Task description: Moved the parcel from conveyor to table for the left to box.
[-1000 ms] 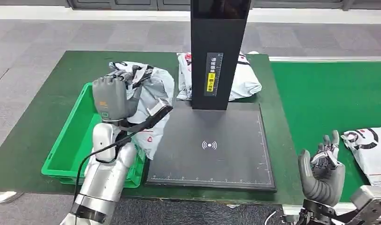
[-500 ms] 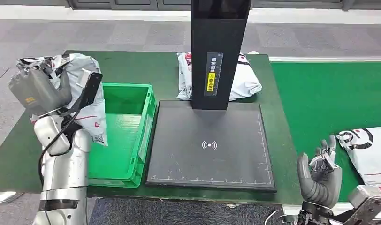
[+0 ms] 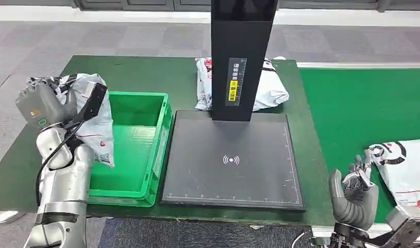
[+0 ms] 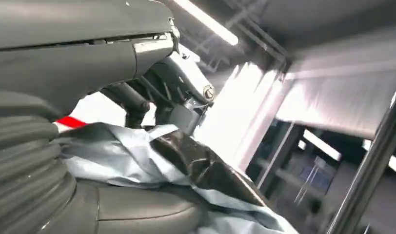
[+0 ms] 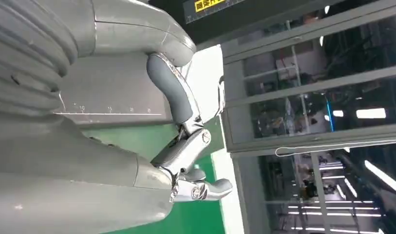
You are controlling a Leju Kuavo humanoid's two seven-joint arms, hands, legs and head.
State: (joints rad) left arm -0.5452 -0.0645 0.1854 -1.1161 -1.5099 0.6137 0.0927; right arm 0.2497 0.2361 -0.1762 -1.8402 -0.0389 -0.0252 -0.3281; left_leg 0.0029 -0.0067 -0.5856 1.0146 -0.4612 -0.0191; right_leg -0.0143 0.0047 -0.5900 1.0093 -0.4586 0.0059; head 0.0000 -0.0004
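Note:
My left hand (image 3: 38, 105) grips a crumpled grey-white parcel (image 3: 96, 126) and holds it up over the left edge of the green box (image 3: 131, 150). Its lower end hangs inside the box. In the left wrist view the same parcel (image 4: 152, 161) lies pressed against my left hand (image 4: 137, 68). My right hand (image 3: 354, 194) stands empty with fingers apart at the front right, beside another parcel (image 3: 407, 168) lying on the green conveyor (image 3: 353, 103). My right hand (image 5: 186, 141) also appears in the right wrist view, holding nothing.
A black scanner plate (image 3: 231, 160) with a tall black post (image 3: 241, 57) fills the table's middle. A third white parcel (image 3: 267, 88) lies behind the post. The green table (image 3: 140, 72) ends at the front and left edges above grey floor.
My left arm swung left with the parcel from over the green box to the box's left side, then lowered slightly. The conveyor parcel crept closer to my right hand.

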